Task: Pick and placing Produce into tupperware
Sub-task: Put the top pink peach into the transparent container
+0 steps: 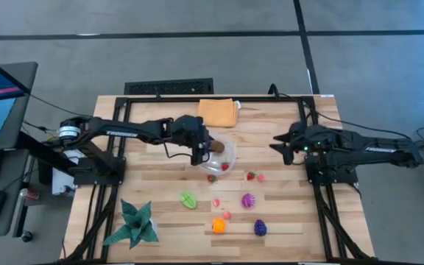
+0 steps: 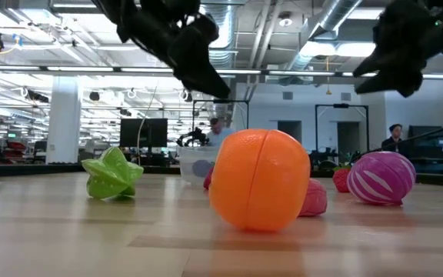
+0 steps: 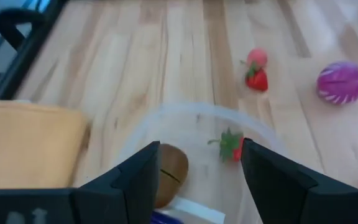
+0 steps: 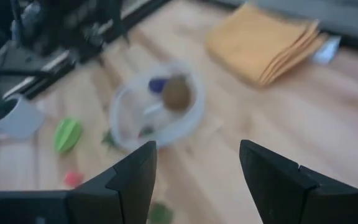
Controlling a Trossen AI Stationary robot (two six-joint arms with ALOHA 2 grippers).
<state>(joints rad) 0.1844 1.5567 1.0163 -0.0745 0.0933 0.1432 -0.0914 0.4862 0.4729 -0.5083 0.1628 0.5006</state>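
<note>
The left gripper (image 1: 203,152) hangs right over the tupperware (image 1: 227,160), the clear little tub near the middle of the table. Its two fingers (image 3: 143,177) stand apart, and nothing is between them. Just under them a brown fruit (image 3: 169,172) lies in the tub, free of the fingers. A small red strawberry (image 3: 230,145) lies in the tub too.

The step in hand looks like letting go and moving off. To do it well, the left gripper should likely go straight up first. If it slides sideways, a finger could bump the thin rim and push the light tub along the wood.

More produce waits on the table. From the tub, a green piece (image 1: 188,199) lies at about 7 o'clock. A magenta piece (image 1: 249,199) lies at about 5 o'clock. The orange ball (image 1: 218,225) and the dark purple piece (image 1: 260,227) lie farther off toward 6 o'clock, near the table's front edge. Tiny red bits (image 1: 251,176) lie just beside the tub at about 5 o'clock. Round pieces roll, so a slow grip from above is safest.

The right gripper (image 1: 280,143) is moving at 3 o'clock of the tub, well apart from it. Its fingers (image 4: 134,180) are open and hold nothing.
</note>
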